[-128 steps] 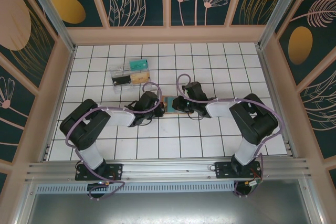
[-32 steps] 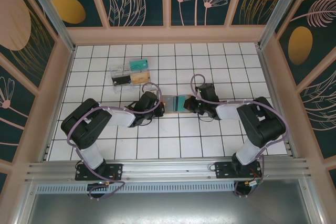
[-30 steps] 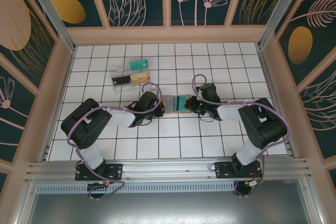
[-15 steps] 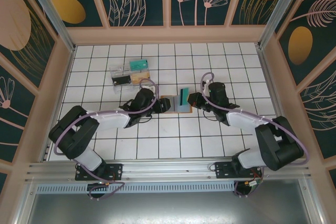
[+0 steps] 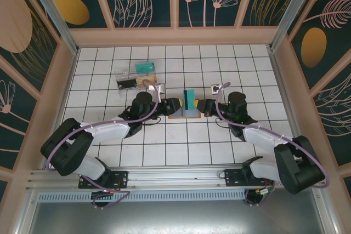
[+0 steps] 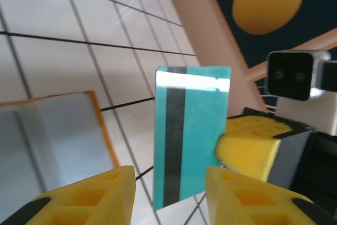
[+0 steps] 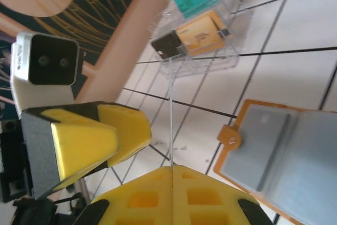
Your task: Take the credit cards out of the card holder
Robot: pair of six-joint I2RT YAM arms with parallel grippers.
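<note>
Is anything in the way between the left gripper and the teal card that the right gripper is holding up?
Nothing visible. The left gripper has its open jaws facing the teal card directly; the right gripper pinches its other side.

Place: a robot lab cell, a closed booth built for recording machines as they handle small things.
Counter: a white counter (image 5: 109,152) ruled in a black square grid and walled on three sides.
Walls: pale wooden frames (image 5: 175,36) around dark teal panels (image 5: 148,4) printed with gold discs and line-drawn leaves, like a staged backdrop.
Frame: bare aluminium posts (image 5: 52,9) in the corners and a slotted aluminium rail (image 5: 175,176) along the near edge.
Machines: a left arm (image 5: 104,130) and a right arm (image 5: 269,141), black and white, bolted to that rail.
Tools: a yellow-padded left pincer (image 5: 174,104) and right pincer (image 5: 204,106).
Cameras: a small white camera box (image 6: 297,75) mounted on a wrist.
</note>
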